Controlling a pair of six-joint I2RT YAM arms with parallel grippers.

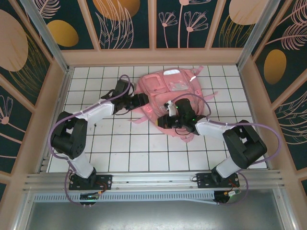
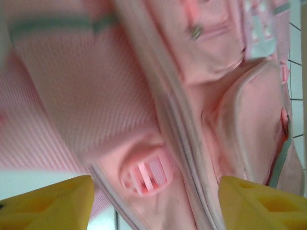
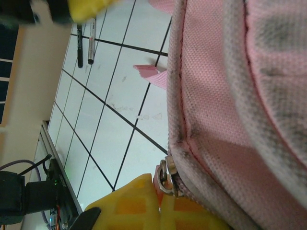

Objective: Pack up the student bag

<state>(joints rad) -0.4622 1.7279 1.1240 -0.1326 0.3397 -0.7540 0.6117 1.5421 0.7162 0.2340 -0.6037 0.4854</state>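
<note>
Right wrist, right claw (image 3: 160, 197) pinching zip pull (image 3: 165, 178)

Both arms are built alike. The left arm (image 1: 98, 111) and the right arm (image 1: 211, 128) each stand on a flat black base plate (image 1: 90, 182) with screws at its corners. Bulky rounded black joint housings alternate with smooth white link shells. A thin purple cable (image 1: 56, 128) loops loosely beside the left arm, and a matching purple cable (image 1: 268, 130) arcs beside the right. The left hand (image 1: 142, 99) is black, with blocky yellow fingers (image 2: 53, 203) that have moulded recesses. The right hand (image 1: 165, 120) is black too, and its yellow fingers (image 3: 139, 206) carry a waffle-like grid.
</note>
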